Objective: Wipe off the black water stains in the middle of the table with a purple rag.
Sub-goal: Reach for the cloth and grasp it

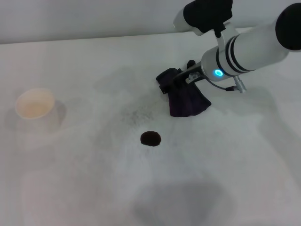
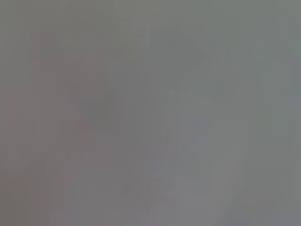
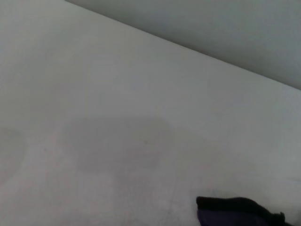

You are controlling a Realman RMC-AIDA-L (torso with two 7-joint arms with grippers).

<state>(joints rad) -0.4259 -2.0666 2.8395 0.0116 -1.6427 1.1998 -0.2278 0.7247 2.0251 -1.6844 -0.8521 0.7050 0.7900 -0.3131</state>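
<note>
The black water stain (image 1: 150, 138) is a small round dark blot on the white table (image 1: 94, 179), near the middle. My right gripper (image 1: 173, 80) reaches in from the upper right and is open over the purple rag (image 1: 186, 101). The rag lies on the table under it in a dark bunch, behind and to the right of the stain, about a rag's length away. A corner of the rag (image 3: 235, 211) shows in the right wrist view over the bare table (image 3: 117, 117). My left gripper is out of view, and the left wrist view shows only flat grey.
A white paper cup (image 1: 34, 103) stands at the left of the table. A faint grey speckled smudge (image 1: 134, 113) lies just behind the stain. The table's far edge (image 1: 94, 40) meets a pale wall.
</note>
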